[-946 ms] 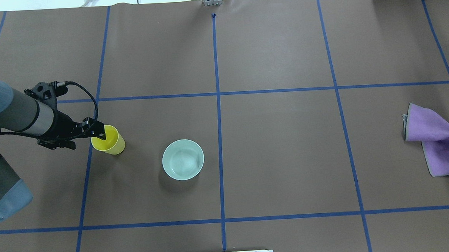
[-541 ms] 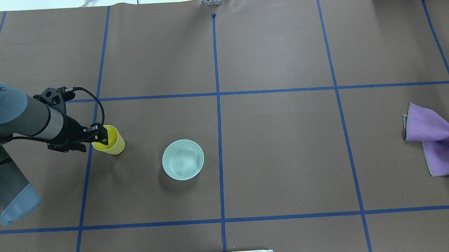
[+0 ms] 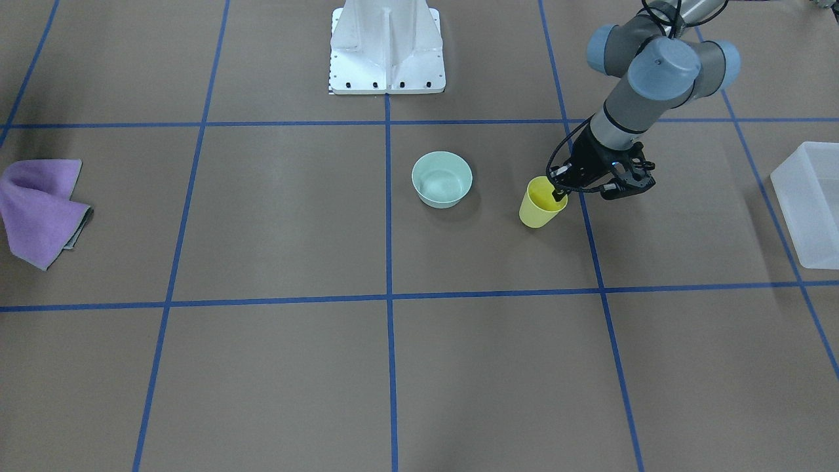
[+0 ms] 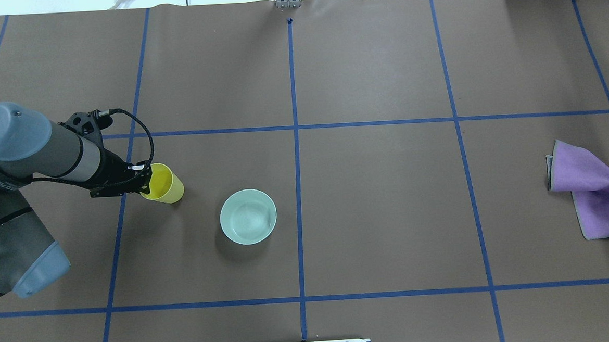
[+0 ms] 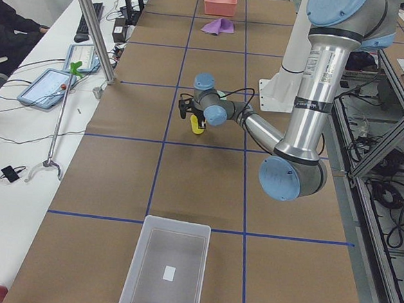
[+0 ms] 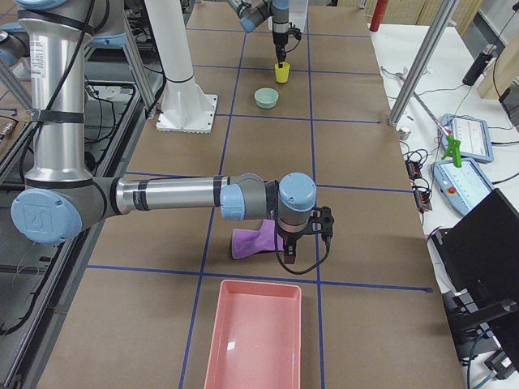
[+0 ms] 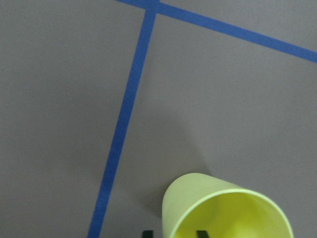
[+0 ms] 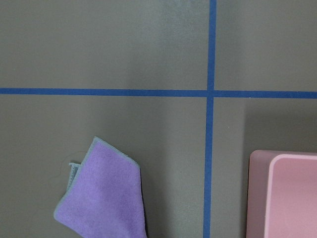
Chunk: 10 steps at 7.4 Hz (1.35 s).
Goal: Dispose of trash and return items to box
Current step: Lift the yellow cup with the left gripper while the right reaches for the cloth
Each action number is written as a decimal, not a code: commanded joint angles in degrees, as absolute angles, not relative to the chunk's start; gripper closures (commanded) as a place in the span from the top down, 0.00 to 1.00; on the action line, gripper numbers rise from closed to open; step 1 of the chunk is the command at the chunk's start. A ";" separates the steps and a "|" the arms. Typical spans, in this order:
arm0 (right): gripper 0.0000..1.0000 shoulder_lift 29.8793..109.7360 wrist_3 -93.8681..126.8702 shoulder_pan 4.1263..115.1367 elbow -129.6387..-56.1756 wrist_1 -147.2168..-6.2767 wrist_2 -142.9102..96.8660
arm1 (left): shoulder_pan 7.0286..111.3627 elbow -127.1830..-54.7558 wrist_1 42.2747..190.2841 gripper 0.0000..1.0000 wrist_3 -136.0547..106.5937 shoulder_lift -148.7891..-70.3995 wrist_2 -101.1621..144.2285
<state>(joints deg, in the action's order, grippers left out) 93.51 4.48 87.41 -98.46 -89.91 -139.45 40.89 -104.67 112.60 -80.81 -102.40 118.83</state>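
Your left gripper point(image 4: 146, 185) is clamped on the rim of the yellow cup point(image 4: 167, 187), one finger inside, one outside. The cup stands mouth up near the mint bowl point(image 4: 248, 216), not touching it. Bare table point(image 4: 390, 213) surrounds both. The frosted box point(image 3: 809, 203) sits well apart toward the left end. Your right gripper point(image 6: 289, 258) hangs over a purple cloth point(image 6: 250, 241) beside a pink tray point(image 6: 253, 344); it is open and empty.

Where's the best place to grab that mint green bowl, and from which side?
Probably the rim of the mint-green bowl, from straight above, one finger inside and one outside the wall: it sits upright, open and empty, with no handle.
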 commanded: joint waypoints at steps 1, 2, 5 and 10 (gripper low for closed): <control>1.00 93.43 4.48 87.36 -98.61 -89.83 -139.83 | 41.31 -108.17 112.15 0.00 -81.65 -102.48 119.62; 1.00 93.43 4.48 86.84 -98.61 -89.65 -139.83 | 42.00 -109.06 111.71 0.00 -81.74 -102.83 122.23; 1.00 92.82 4.31 77.03 -98.88 -89.03 -138.69 | 49.98 -109.16 110.48 0.00 -81.13 -102.83 127.78; 1.00 93.60 4.13 63.65 -96.60 -84.20 -132.02 | 71.67 -108.63 87.69 0.00 -43.61 -103.09 134.82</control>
